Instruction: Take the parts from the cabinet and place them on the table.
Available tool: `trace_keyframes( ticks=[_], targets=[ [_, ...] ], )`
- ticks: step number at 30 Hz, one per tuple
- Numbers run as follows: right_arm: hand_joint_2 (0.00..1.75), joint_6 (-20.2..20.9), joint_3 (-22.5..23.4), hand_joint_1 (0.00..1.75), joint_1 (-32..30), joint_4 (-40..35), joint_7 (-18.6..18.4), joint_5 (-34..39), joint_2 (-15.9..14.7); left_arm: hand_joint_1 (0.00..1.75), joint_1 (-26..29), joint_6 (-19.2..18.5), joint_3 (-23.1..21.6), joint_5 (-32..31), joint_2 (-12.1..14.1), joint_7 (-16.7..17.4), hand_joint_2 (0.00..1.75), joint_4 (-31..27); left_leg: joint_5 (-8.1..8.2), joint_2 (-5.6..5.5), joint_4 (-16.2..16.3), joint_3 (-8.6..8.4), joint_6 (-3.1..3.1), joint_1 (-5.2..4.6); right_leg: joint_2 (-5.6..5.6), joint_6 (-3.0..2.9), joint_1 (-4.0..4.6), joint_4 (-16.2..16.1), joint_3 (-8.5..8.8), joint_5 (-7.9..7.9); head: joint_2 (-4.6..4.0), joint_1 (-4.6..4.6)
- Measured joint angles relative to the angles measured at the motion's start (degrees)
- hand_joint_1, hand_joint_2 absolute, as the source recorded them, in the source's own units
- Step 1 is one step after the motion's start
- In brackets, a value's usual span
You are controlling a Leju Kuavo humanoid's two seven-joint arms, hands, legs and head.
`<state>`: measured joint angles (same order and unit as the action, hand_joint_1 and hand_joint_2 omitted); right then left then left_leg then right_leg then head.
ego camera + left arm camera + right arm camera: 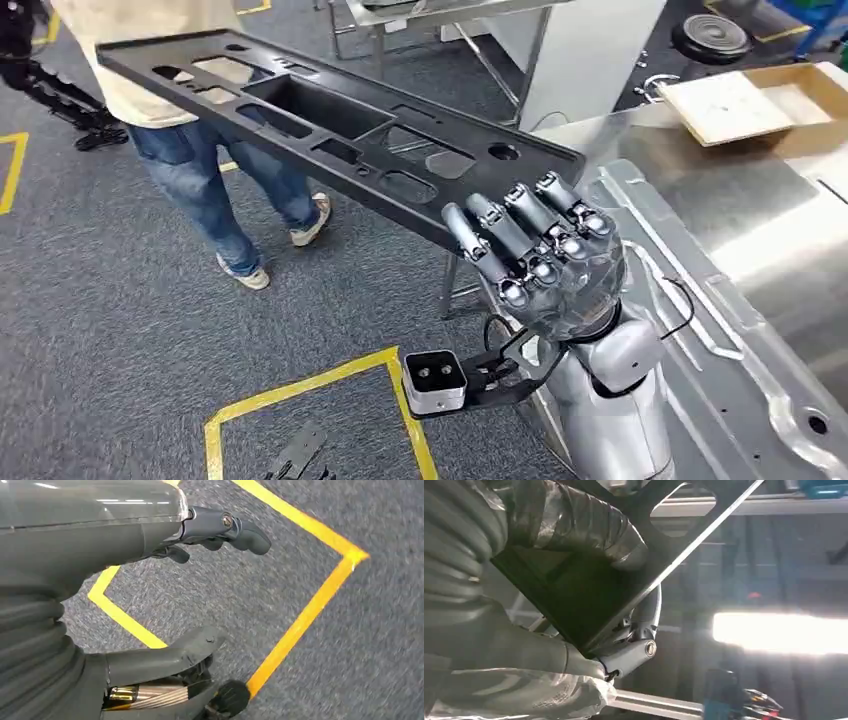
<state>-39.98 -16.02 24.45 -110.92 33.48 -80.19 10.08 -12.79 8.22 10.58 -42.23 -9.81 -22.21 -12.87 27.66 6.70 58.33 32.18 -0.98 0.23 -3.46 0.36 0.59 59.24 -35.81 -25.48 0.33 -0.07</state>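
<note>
Closest to my head camera is my right hand [535, 255], fingers curled over the near end of the long black panel [330, 125], with my thumb under it in the right wrist view, so I am gripping that end from its edge. From my hand the panel's long axis runs away and to my left, out over the grey carpet [120, 330], and its far end reaches the person in jeans [215, 170] standing there. All of its length extends beyond my grip. The metal table [760, 230] lies on the opposite side, just to the right of my hand and touching nothing of the panel that I can see; a shaped silver sheet part [720, 340] and a cardboard tray [755, 100] already lie on it. I judge the coming move turns on swinging that long axis rightward over the table. My left hand [200, 595] hangs low over the yellow floor tape [305, 615], fingers apart and holding nothing, well away from the panel, so the right one is nearer. No brand, label or writing is readable anywhere.
</note>
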Motion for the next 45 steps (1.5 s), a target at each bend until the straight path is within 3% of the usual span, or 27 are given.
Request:
trace_keyframes(
  ticks=[2,4,7,8,10,11,12,13,17,18,19,21,23,25,26,28,32,33,34,35,37,38,39,41,42,43,45],
  targets=[
    [1.75,0.0,0.0,1.75,-0.03,0.0,0.0,0.0,-0.04,0.0,-0.19,0.0,0.0,0.02,0.0,-0.02,1.75,0.0,0.78,0.4,0.19,0.12,0.64,0.19,1.43,-0.93,-0.83,-0.93,0.38,0.63,0.0,0.0],
    [1.75,0.02,0.0,1.75,0.01,0.02,0.0,0.0,-0.04,0.0,-0.22,0.02,0.09,0.02,0.0,-0.07,1.75,0.0,4.51,-4.5,5.42,1.89,1.0,0.47,2.64,-1.52,-0.92,-1.1,0.3,0.96,0.0,-0.02],
    [1.75,0.02,0.0,1.75,-0.11,0.04,0.02,-0.02,-0.04,0.0,0.4,0.0,0.17,0.0,0.11,-0.04,1.75,0.0,8.66,-6.14,16.49,7.0,1.39,0.55,4.99,-1.64,-0.9,-0.82,0.13,0.95,0.0,0.0],
    [1.75,0.02,0.0,1.75,-0.26,0.07,0.02,-0.04,-0.04,0.0,0.47,0.0,0.22,0.0,0.13,-0.04,1.75,0.0,7.77,-6.17,16.6,7.2,1.43,0.58,5.8,-1.63,-0.93,-0.58,0.03,0.92,0.0,0.0],
    [1.75,0.02,0.0,1.75,-0.48,0.07,0.04,-0.11,-0.04,0.0,0.32,0.0,0.28,-0.07,0.22,-0.04,1.75,0.0,2.61,-6.55,9.44,4.18,1.48,0.91,7.57,-1.41,-1.05,0.04,-0.12,0.73,0.0,0.0],
    [1.75,0.02,0.0,1.75,-0.44,0.07,0.04,-0.2,-0.04,0.0,0.23,0.0,0.35,-0.09,0.24,-0.04,1.75,0.0,0.11,-7.8,4.72,2.05,1.54,1.19,8.27,-1.16,-1.12,0.45,-0.22,0.56,0.0,0.0],
    [1.75,0.02,0.0,1.75,-0.48,0.07,-0.02,-0.35,-0.04,0.0,0.19,-0.02,0.44,-0.13,0.24,-0.04,1.75,0.0,0.86,-10.85,2.63,0.99,1.44,1.53,8.86,-0.89,-1.22,0.77,-0.56,0.43,0.0,0.02],
    [1.75,0.02,0.0,1.75,-0.34,0.13,-0.09,-0.42,-0.04,0.0,0.19,-0.02,0.46,-0.22,0.24,-0.07,1.75,0.0,0.82,-11.62,1.36,0.66,1.36,1.47,9.55,-0.56,-1.0,1.49,-1.17,0.48,0.0,0.04],
    [1.75,0.02,0.0,1.75,-0.58,0.13,-0.26,-0.48,-0.15,0.0,0.02,-0.09,0.48,-0.22,0.04,-0.02,1.75,0.0,-0.02,-9.17,1.15,0.84,-0.14,1.57,11.18,0.93,-1.37,0.95,-1.94,1.2,0.0,0.0],
    [1.75,0.0,0.0,1.75,-0.53,0.09,-0.26,-0.46,-0.22,0.0,-0.19,-0.09,0.48,-0.24,0.11,-0.04,1.75,0.0,-0.28,-8.54,0.86,0.69,-0.54,1.43,7.45,1.21,-1.03,2.01,-2.32,0.28,0.0,0.2],
    [1.75,0.02,0.0,1.75,-0.41,0.13,-0.31,-0.46,-0.22,0.0,-0.32,-0.11,0.48,-0.26,0.07,-0.07,1.75,0.0,-0.37,-7.9,0.78,0.68,-0.86,1.29,5.44,1.42,-1.04,4.39,-3.4,-1.38,0.0,0.22],
    [1.75,0.02,0.0,1.75,-0.46,0.13,-0.52,-0.35,-0.26,0.0,-0.07,-0.09,0.48,-0.33,0.13,-0.04,1.75,0.0,-0.3,-6.31,0.79,0.78,-1.04,1.0,4.0,1.75,-1.27,12.76,-7.28,-5.49,0.0,0.22],
    [1.75,0.02,0.0,1.75,-0.58,0.13,-0.68,-0.35,-0.35,0.0,0.14,-0.02,0.5,-0.37,0.31,0.02,1.75,0.0,-0.22,-4.69,0.8,0.84,-1.16,0.93,3.73,1.89,-1.42,16.85,-9.13,-6.34,0.0,0.24],
    [1.75,0.02,0.0,1.75,-0.7,0.13,-0.66,-0.28,-0.44,0.0,0.06,0.0,0.5,-0.42,0.31,0.02,1.75,0.0,-0.12,-3.24,0.8,0.75,-1.11,0.86,3.33,1.66,-1.39,11.51,-6.05,-2.68,0.0,0.26],
    [1.75,0.0,0.0,1.75,-0.69,0.13,-0.66,-0.22,-0.44,0.0,-0.01,0.02,0.5,-0.42,0.31,0.02,1.75,0.0,0.0,-2.62,0.8,0.56,-0.96,0.84,2.47,1.27,-1.26,6.0,-2.91,-0.19,0.0,0.24],
    [1.75,0.02,0.0,1.75,-0.63,0.13,-0.66,-0.15,-0.42,0.0,-0.09,0.04,0.5,-0.44,0.31,0.02,1.75,0.0,0.28,-1.62,0.79,0.4,-0.48,0.48,-1.78,0.3,0.17,0.53,-0.06,-0.14,0.0,0.24],
    [1.75,0.0,0.02,1.75,-0.67,0.11,-0.63,-0.15,-0.42,0.0,-0.07,0.07,0.52,-0.52,0.31,0.0,1.75,0.0,0.55,0.9,0.38,-0.34,0.68,0.21,1.35,-0.76,0.2,-0.29,-0.24,0.48,0.0,0.22],
    [1.75,0.0,0.02,1.75,-0.78,0.09,-0.63,-0.15,-0.39,0.0,-0.18,0.07,0.52,-0.55,0.33,0.0,1.75,0.0,1.24,0.01,0.7,-0.18,0.92,0.56,1.89,-1.16,-0.6,-0.97,0.3,0.86,0.0,0.22],
    [1.75,0.02,0.02,1.75,-0.69,0.09,-0.63,-0.15,-0.39,0.0,-0.28,0.09,0.52,-0.57,0.35,-0.07,1.75,0.0,2.81,-3.34,2.66,0.45,1.03,0.6,2.5,-1.4,-0.57,-1.33,0.49,1.03,0.0,0.24],
    [1.75,0.02,0.02,1.75,-0.69,0.11,-0.61,-0.17,-0.37,0.0,-0.3,0.09,0.55,-0.55,0.35,-0.07,1.75,0.0,4.96,-4.97,6.26,2.14,0.99,0.65,2.97,-1.75,-0.67,-1.35,0.46,1.13,0.0,0.18],
    [1.75,0.02,0.02,1.75,-0.76,0.13,-0.59,-0.15,-0.37,0.0,0.11,0.09,0.61,-0.55,0.46,-0.04,1.75,0.0,8.44,-6.15,14.89,6.33,1.12,0.63,4.53,-1.76,-0.63,-1.27,0.42,1.13,0.0,0.2],
    [1.75,0.02,0.02,1.75,-0.78,0.13,-0.59,-0.17,-0.37,0.0,0.34,0.09,0.63,-0.55,0.55,-0.02,1.75,0.0,8.5,-6.2,17.13,7.57,1.16,0.63,5.41,-1.76,-0.63,-1.16,0.39,1.13,0.0,0.17],
    [1.75,0.02,0.02,1.75,-0.87,0.15,-0.59,-0.17,-0.37,0.0,0.45,0.09,0.63,-0.55,0.59,0.0,1.75,0.0,7.24,-6.21,16.61,7.53,1.16,0.64,6.22,-1.75,-0.66,-1.02,0.38,1.12,0.0,0.2],
    [1.75,0.02,0.02,1.75,-0.93,0.15,-0.57,-0.17,-0.37,0.0,0.29,0.09,0.63,-0.55,0.63,0.0,1.75,0.0,1.81,-6.67,8.86,4.31,1.07,0.77,7.99,-1.48,-0.84,-0.52,0.35,0.92,0.0,0.18],
    [1.75,0.02,0.02,1.75,-0.92,0.15,-0.57,-0.15,-0.37,0.0,0.23,0.09,0.66,-0.55,0.66,0.0,1.75,0.0,-0.41,-8.13,4.72,2.51,1.04,0.99,8.64,-1.23,-0.92,-0.17,0.3,0.75,0.0,0.18],
    [1.75,0.02,0.02,1.75,-0.9,0.15,-0.57,-0.15,-0.37,0.0,0.25,0.09,0.7,-0.57,0.74,0.0,1.75,0.0,-0.28,-11.47,2.42,1.74,0.96,1.16,9.27,-0.88,-0.68,0.4,-0.12,0.54,0.0,0.2],
    [1.75,0.0,0.02,1.75,-0.86,0.15,-0.57,-0.15,-0.35,0.0,0.31,0.04,0.76,-0.63,0.74,0.02,1.75,0.0,0.01,-10.88,1.77,1.48,0.67,1.17,10.38,-0.32,-1.01,0.79,-1.01,0.8,0.0,0.2]
  ],
)
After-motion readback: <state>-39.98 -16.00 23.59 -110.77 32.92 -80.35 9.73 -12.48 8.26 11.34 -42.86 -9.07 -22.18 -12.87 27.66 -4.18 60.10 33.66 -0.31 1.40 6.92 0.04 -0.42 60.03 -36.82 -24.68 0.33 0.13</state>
